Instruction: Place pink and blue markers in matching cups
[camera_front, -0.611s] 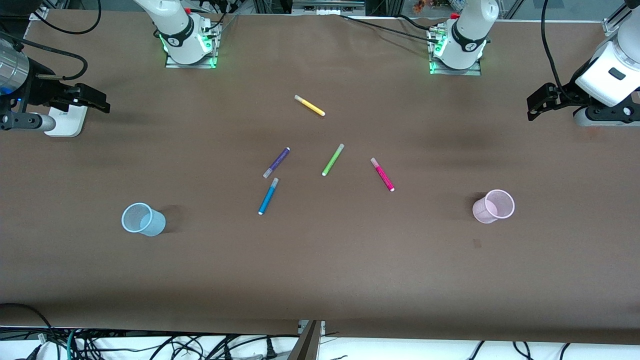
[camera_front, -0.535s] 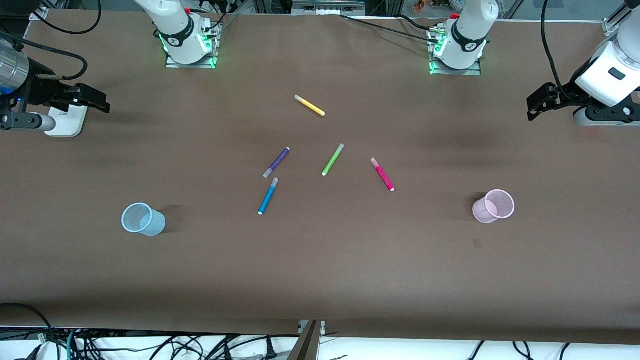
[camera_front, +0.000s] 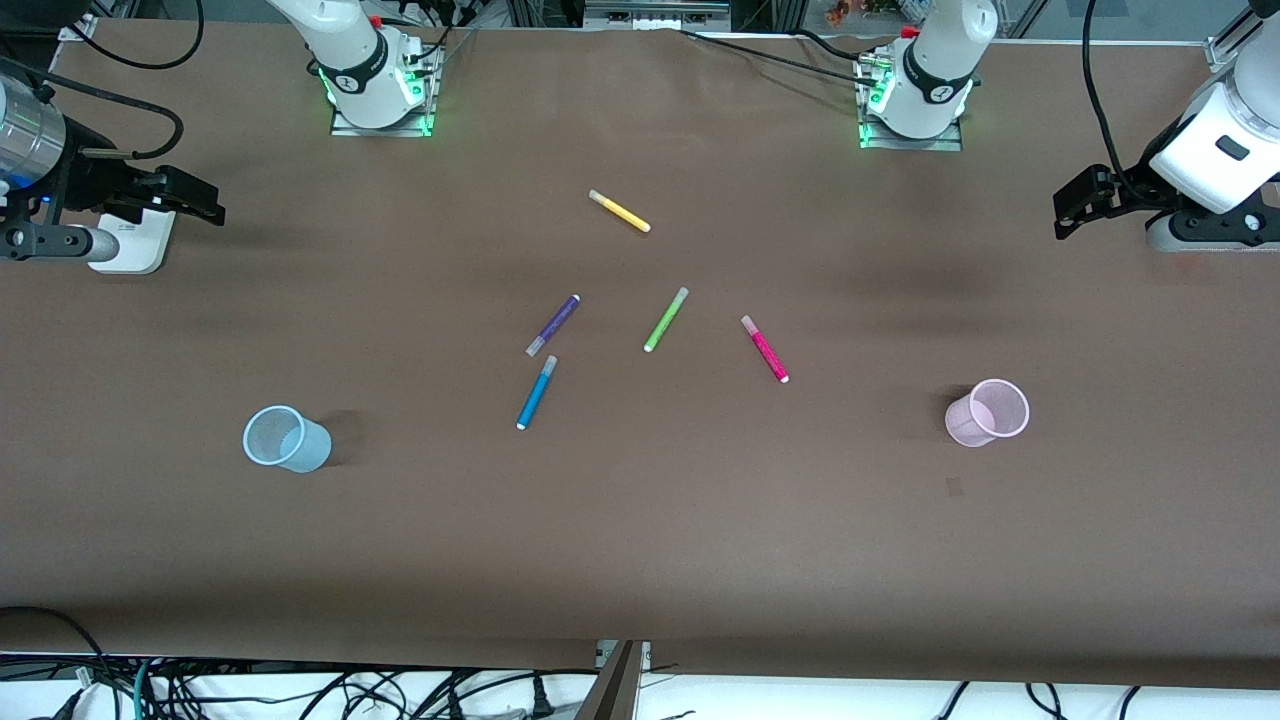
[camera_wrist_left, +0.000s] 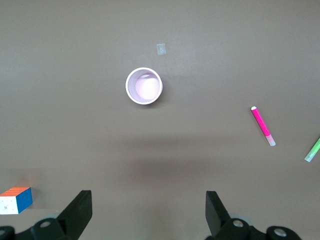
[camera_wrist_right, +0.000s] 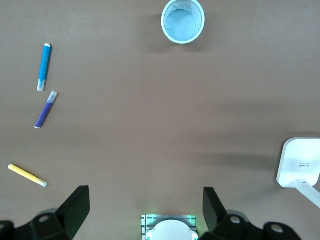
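So, the pink marker (camera_front: 765, 349) and blue marker (camera_front: 536, 392) both lie flat on the desk (camera_front: 640, 560) around its middle. Pink is toward the left arm's end, blue toward the right arm's end.

My read is that they're light, rigid and smooth round plastic, so they'll likely roll or squirt out if pinched off-centre. Plan is to take each at mid-barrel with the jaws across the long axis. I'd stay off the pale cap, which may pull loose.

Pink has open desk all round, with the green pen (camera_front: 666, 319) near but apart. Blue is tighter: its cap end sits just beside the cap end of the purple pen (camera_front: 553, 325), not touching as far as I can tell. I'd bias that pinch toward blue's white tip, the end nearer the front camera.

The yellow pen (camera_front: 620, 211) is well apart, toward the bases.

The pink cup (camera_front: 988, 412) stands upright toward the left arm's end and the blue cup (camera_front: 286, 438) toward the right arm's end. Both look empty and are well apart from the markers. They're thin translucent plastic, probably light enough to tip, so I'd drop the markers in from above and not push.

Left jaws are spread wide and empty, up over the left arm's end of the desk. Right jaws are also spread and empty, up over the right arm's end above a white box (camera_front: 135, 240).
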